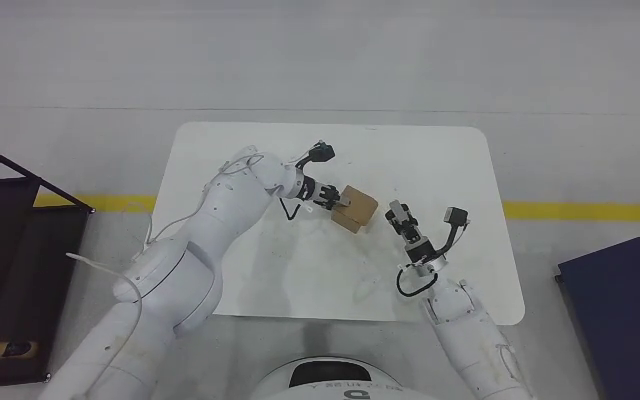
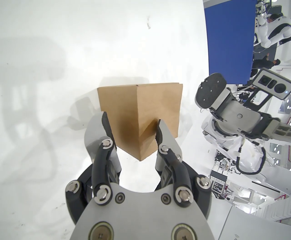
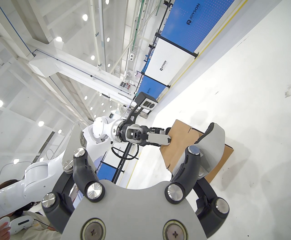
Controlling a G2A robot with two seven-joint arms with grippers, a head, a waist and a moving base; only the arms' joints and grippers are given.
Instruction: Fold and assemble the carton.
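In the top view, the left gripper [image 1: 330, 197] has its fingers pinching the small brown cardboard carton [image 1: 356, 208] from frame-left, while the right gripper [image 1: 398, 211], fingers spread, hangs just frame-right.

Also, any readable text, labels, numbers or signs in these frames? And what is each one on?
carton: no print on the faces shown.
table: none.
blue panel behind the table: a dark logo with a brand word, legible; being a brand name, it is not quoted here.
white panel next to it: the same kind of mark in dark print, smaller.
lower blue panel: a mark too small to read.
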